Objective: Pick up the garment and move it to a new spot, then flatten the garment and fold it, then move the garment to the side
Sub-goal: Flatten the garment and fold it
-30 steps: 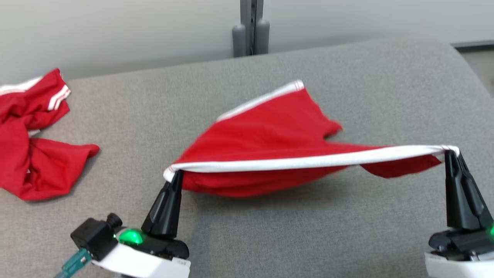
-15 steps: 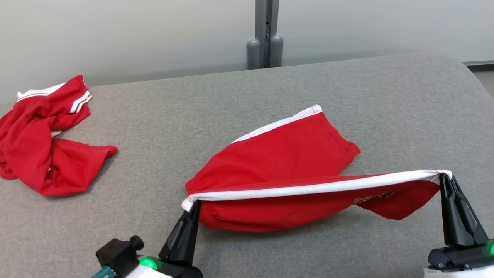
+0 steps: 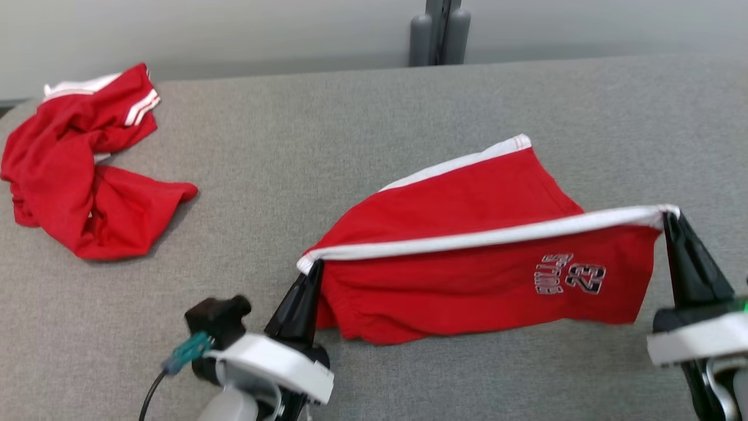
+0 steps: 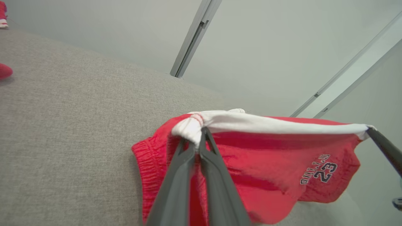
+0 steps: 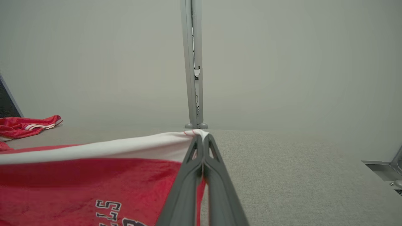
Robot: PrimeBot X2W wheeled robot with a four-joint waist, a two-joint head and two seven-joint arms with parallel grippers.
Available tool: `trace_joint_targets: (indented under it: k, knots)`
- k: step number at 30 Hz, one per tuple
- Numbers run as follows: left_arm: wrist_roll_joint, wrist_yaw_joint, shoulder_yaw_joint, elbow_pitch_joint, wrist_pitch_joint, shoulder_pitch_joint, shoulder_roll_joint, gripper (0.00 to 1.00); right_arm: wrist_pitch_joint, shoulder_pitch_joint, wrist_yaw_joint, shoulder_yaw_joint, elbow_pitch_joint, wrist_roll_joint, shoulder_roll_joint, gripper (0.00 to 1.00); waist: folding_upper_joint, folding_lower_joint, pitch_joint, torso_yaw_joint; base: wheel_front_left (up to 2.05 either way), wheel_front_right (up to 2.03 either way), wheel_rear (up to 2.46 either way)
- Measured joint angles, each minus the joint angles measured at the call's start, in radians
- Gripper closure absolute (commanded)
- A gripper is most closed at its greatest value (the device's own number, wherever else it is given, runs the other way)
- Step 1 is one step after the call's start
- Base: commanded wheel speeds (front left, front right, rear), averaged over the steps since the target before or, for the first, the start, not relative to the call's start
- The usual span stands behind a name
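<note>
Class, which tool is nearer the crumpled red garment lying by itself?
Left. The left tool pinches the shorts' end nearer the crumpled garment; the right tool pinches the far end.

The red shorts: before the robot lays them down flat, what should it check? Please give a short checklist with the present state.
1. Left gripper shut on the white band of the shorts: ok.
2. Right gripper shut on the band's other end: ok.
3. Band taut between them: ok.
4. Crumpled red garment lies apart from the shorts: ok.
5. Lower hem clear of the grey surface: cannot tell.
</note>
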State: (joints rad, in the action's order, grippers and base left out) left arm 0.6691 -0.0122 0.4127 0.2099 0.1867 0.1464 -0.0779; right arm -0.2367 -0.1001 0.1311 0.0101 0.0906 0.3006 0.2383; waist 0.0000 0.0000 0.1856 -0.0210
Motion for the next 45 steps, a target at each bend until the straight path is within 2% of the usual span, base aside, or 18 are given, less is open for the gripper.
trace_joint_targets:
  k: [12,21,30,41,42,43,44,45]
  knots:
    - [-0.008,0.063,0.029,0.111,-0.036,0.197,0.022,1.0,0.045,-0.376,0.0,0.17,0.289,0.053,0.088,1.0,0.0,0.0,0.142,0.029,0.0,0.0,0.0]
    - [0.008,0.067,0.043,0.143,-0.019,0.253,0.026,1.0,0.063,-0.612,0.0,0.329,0.556,0.103,0.118,1.0,0.0,-0.0001,0.187,0.055,0.0,0.0,0.0]
    - [0.05,0.08,0.077,0.169,0.009,0.291,0.029,1.0,0.061,-0.774,0.0,0.494,0.737,0.148,0.133,1.0,0.0,0.0,0.216,0.083,0.0,0.0,0.0]
    - [0.059,0.092,0.138,0.195,0.015,0.323,0.03,1.0,0.05,-0.891,0.0,0.652,0.89,0.201,0.132,1.0,0.0,0.0,0.24,0.106,0.0,0.0,0.0]
    - [0.055,0.092,0.145,0.195,0.013,0.327,0.03,0.67,0.045,-0.898,0.0,0.659,0.899,0.208,0.132,0.93,0.0,0.0,0.24,0.108,0.0,0.0,0.0]
    - [0.052,0.092,0.149,0.194,0.013,0.33,0.029,0.29,0.039,-0.904,0.0,0.668,0.908,0.215,0.132,0.74,0.0,-0.0001,0.24,0.11,0.0,0.0,0.0]
    - [0.051,0.092,0.151,0.192,0.013,0.33,0.029,0.0,0.033,-0.908,0.0,0.676,0.918,0.221,0.132,0.55,0.0,0.0,0.239,0.111,0.0,0.0,0.0]
    - [0.05,0.092,0.153,0.19,0.014,0.33,0.028,0.0,0.03,-0.912,0.0,0.683,0.926,0.228,0.131,0.49,0.0,0.0,0.238,0.111,0.0,0.0,0.0]
